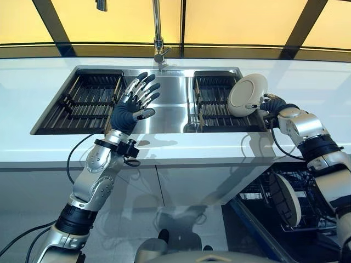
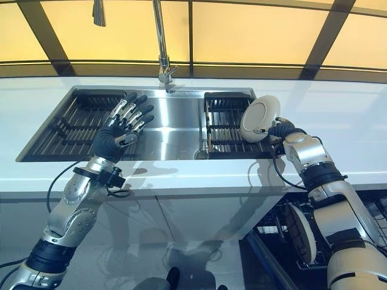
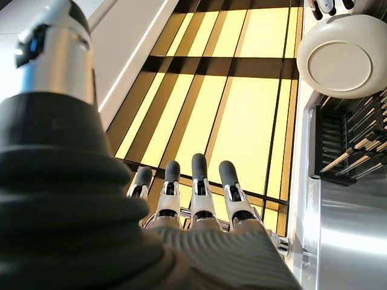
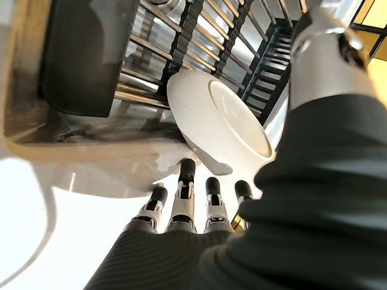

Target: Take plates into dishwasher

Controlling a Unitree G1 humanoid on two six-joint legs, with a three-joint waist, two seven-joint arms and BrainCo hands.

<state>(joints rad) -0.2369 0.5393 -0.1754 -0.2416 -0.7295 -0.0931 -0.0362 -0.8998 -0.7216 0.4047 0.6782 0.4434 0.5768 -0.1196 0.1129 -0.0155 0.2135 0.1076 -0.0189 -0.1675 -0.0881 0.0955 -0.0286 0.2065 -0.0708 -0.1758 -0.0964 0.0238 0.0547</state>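
A white plate [image 1: 248, 94] stands on edge, tilted, over the right side of the dark rack [image 1: 214, 107] in the sink's right half. My right hand [image 1: 274, 104] is open beside its rim, on the right; the right wrist view shows the plate [image 4: 224, 121] just past the fingers [image 4: 184, 193]. Raised over the middle of the sink is my left hand [image 1: 131, 107], fingers spread and straight, holding nothing. A second white plate [image 1: 285, 198] stands upright in the open dishwasher [image 1: 258, 224] at lower right.
The steel sink [image 1: 170, 109] is set in a white counter [image 1: 33, 148], with another dark rack [image 1: 82, 101] in its left half. A tall faucet [image 1: 158, 33] rises behind the middle. Yellow window panes lie beyond.
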